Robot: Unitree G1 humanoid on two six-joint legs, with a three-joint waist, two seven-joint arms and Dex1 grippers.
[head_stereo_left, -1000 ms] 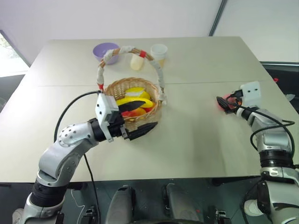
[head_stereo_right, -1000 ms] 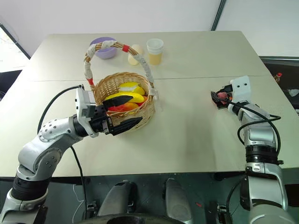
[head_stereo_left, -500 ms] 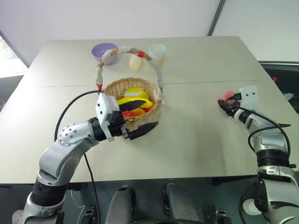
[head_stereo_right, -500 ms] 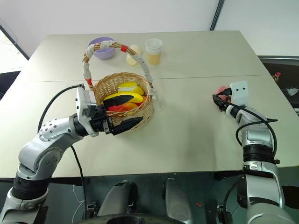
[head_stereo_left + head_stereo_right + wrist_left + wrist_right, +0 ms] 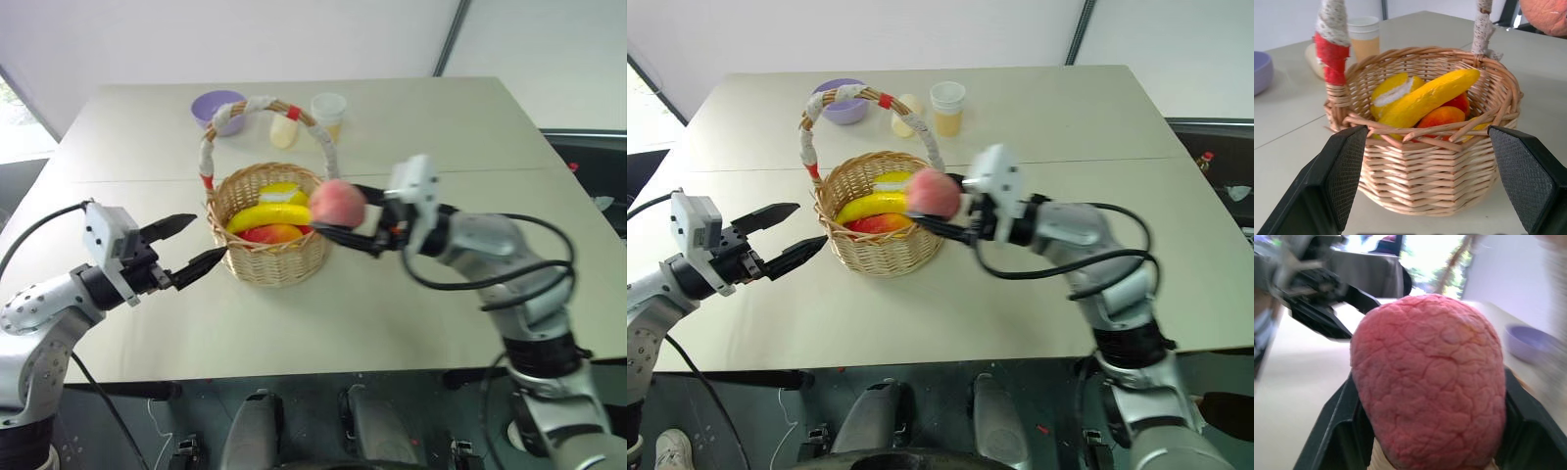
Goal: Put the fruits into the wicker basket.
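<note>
The wicker basket (image 5: 270, 262) stands at mid-table, its arched handle (image 5: 265, 104) wrapped in white cloth with red tape. Inside lie a yellow banana (image 5: 1430, 95), a lemon-like fruit (image 5: 1388, 90) and a red-orange fruit (image 5: 1444, 117). My right gripper (image 5: 331, 212) points left and is shut on a pink peach (image 5: 338, 203), held raised by the basket's right rim. The peach (image 5: 1430, 382) sits between the black fingers (image 5: 1337, 431). My left gripper (image 5: 208, 237) stands open and empty just left of the basket, apart from it.
Behind the basket stand a purple bowl (image 5: 219, 104), a clear cup of orange liquid (image 5: 329, 110) and a pale rounded object (image 5: 285, 130). The table (image 5: 470, 127) reaches wide to the right and back. Its front edge runs close below both arms.
The right gripper closed on the peach at the table's right side and swung left with it to the basket. The left gripper drew back left, off the basket's rim.
</note>
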